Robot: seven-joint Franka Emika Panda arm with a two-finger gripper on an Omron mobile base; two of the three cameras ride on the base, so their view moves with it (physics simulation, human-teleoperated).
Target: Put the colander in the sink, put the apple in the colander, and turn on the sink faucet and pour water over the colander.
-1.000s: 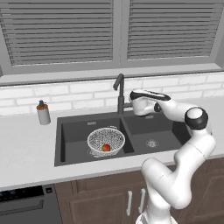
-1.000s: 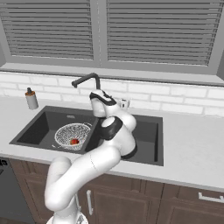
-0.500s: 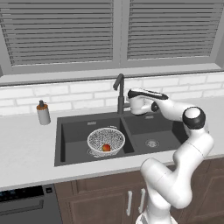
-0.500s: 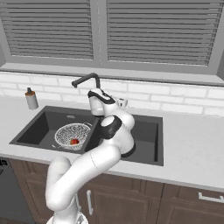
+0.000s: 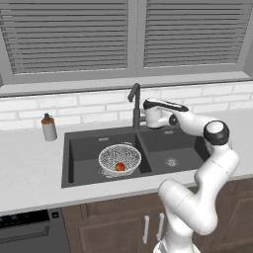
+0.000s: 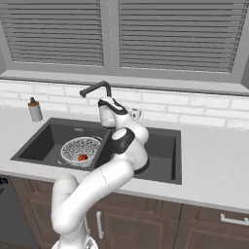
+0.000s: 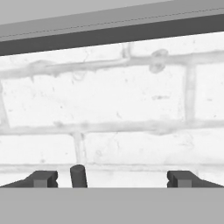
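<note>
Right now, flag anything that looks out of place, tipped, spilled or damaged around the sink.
Nothing stands out. The colander sits upright in the left basin of the sink with the apple inside. No water runs from the faucet. The soap dispenser stands upright.

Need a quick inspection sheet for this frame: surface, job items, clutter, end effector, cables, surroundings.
Surface: light counter around the dark double-basin sink.
Colander: upright in the left basin.
Apple: inside the colander.
Sink faucet: spout points left; no water seen.
Clutter: soap dispenser on the counter left of the sink.
End effector: open, holding nothing, level with the faucet base; a small dark lever tip stands between the fingertips, nearer one of them, contact not clear.
Cables: nothing seen.
Surroundings: white brick backsplash, window blinds, wood cabinets below.
</note>
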